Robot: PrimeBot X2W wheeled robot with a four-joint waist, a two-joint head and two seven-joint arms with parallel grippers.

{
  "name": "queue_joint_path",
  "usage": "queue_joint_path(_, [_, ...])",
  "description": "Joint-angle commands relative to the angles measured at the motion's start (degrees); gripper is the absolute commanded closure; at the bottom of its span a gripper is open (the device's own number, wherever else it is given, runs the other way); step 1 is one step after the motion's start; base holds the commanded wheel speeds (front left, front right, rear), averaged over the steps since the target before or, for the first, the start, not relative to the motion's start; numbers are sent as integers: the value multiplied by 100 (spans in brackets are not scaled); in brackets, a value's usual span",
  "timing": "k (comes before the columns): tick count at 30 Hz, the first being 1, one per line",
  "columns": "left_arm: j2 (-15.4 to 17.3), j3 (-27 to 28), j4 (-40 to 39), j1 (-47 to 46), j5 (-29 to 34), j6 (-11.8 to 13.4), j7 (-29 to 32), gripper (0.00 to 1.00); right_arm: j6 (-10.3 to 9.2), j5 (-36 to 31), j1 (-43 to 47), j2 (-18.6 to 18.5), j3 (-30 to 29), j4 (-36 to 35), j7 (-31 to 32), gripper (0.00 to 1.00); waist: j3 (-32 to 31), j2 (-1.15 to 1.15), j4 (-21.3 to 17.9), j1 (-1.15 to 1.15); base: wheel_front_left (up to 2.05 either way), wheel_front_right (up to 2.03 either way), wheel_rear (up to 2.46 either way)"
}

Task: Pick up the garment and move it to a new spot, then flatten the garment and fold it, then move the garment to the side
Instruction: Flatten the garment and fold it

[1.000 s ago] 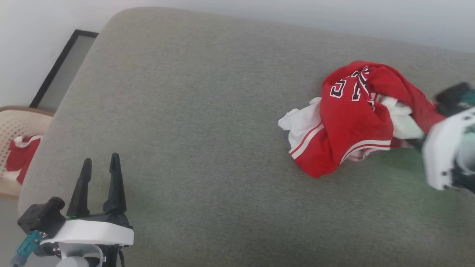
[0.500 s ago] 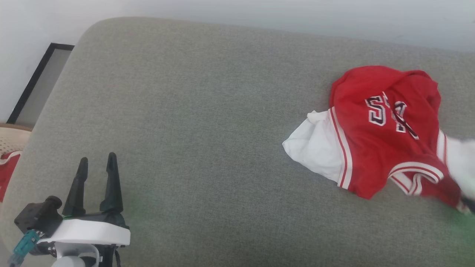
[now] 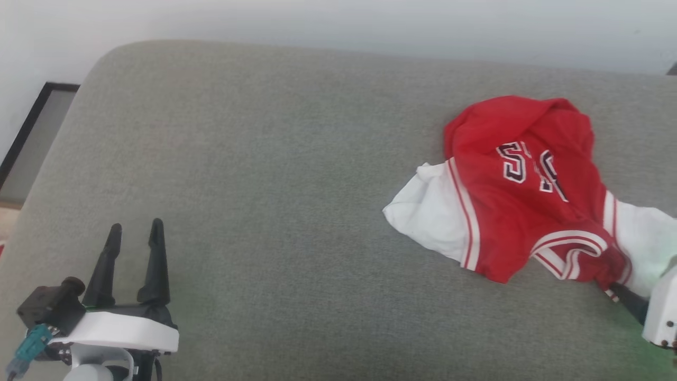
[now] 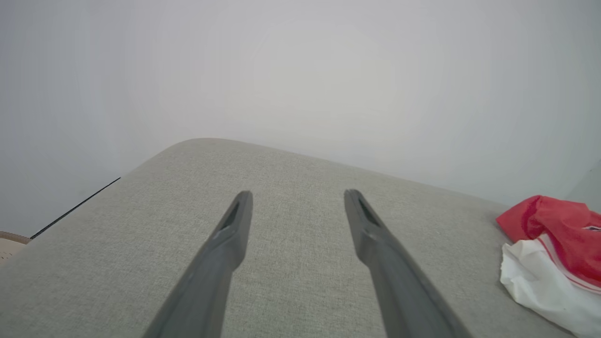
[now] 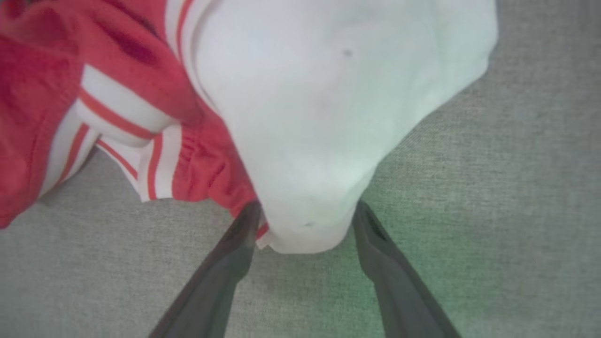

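Dark grey and long, the two fingers of my right tool (image 5: 306,209) stand spread wide, open, and the tip of a white sleeve (image 5: 328,117) lies between their ends, looking to touch both without being pinched. At 10 o'clock from that tip in my right wrist view, red cloth and red-white striped trim bunch together. From my head, this tool sits at 4 o'clock against the picture's edge, one dark finger poking in at the garment (image 3: 518,211). The garment lies crumpled on the grey fabric cushion (image 3: 291,211) at about 3 o'clock. Its red body is uppermost, showing black white-outlined characters; a second white sleeve (image 3: 428,217) spreads flat toward 9 o'clock. My left tool (image 3: 132,230) rests at 8 o'clock, fingers parted and pointing to 12 over bare cushion, well apart from the garment, which my left wrist view shows at 4 o'clock. A pale wall (image 3: 338,21) runs past the cushion at 12 o'clock, and a dark-framed panel (image 3: 31,121) stands at 10.
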Motion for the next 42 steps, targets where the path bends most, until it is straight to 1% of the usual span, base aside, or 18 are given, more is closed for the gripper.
queue_joint_path(1, [75,-90,58,-64,-90,-14,-24,0,1,9,-76,49,46,-64,13,0,-107,0,-107,0,0,0,0])
queue_joint_path(4, [303,-359,142,-141,-245,-14,-21,0,1,-10,-122,54,131,-306,-15,0,-225,0,-239,0,0,0,0])
queue_joint_path(9, [679,-834,151,-413,-681,-14,379,0,1,-157,-180,146,283,-774,-324,0,-400,0,-499,0,0,0,0])
queue_joint_path(10, [679,-834,151,-413,-681,-14,379,0,1,-157,-180,146,283,-774,-324,0,-400,0,-499,0,0,0,0])
queue_joint_path(12, [806,-1020,124,-546,-908,-14,690,0,1,-214,-206,229,337,-925,-527,0,-458,0,-608,0,0,0,0])
queue_joint_path(14, [969,-1204,78,-735,-1008,-14,1001,0,1,-272,-231,297,411,-1052,-782,0,-501,0,-727,0,0,0,0])
queue_joint_path(19, [1235,-1685,44,-1210,-1341,-14,1819,0,1,-456,-357,478,585,-1231,-1638,0,-584,0,-1049,0,0,0,0])
queue_joint_path(23, [1347,-2054,107,-1654,-1584,-14,2565,0,0,-685,-452,705,638,-1113,-2397,0,-610,0,-1324,0,0,0,0])
queue_joint_path(29, [1546,-2775,213,-2362,-1737,-14,3647,0,1,-1127,-662,1007,707,-840,-3401,0,-527,0,-1753,0,0,0,0])
queue_joint_path(31, [1517,-2944,333,-2555,-1820,-11,3980,0,1,-1194,-728,1120,792,-725,-3682,0,-477,0,-1883,0,0,0,0])
queue_joint_path(35, [1566,-3286,631,-2913,-1834,-11,4561,0,1,-1171,-863,1241,1021,-432,-4030,0,-350,0,-2124,0,0,0,0])
queue_joint_path(39, [1561,-3533,1043,-3168,-1812,-9,4968,0,1,-1084,-1002,1319,1224,-150,-4220,0,-212,0,-2315,0,0,0,0])
queue_joint_path(42, [1494,-3629,1407,-3337,-1809,-4,5166,0,1,-1030,-1125,1354,1330,13,-4332,0,-75,0,-2437,0,0,0,0])
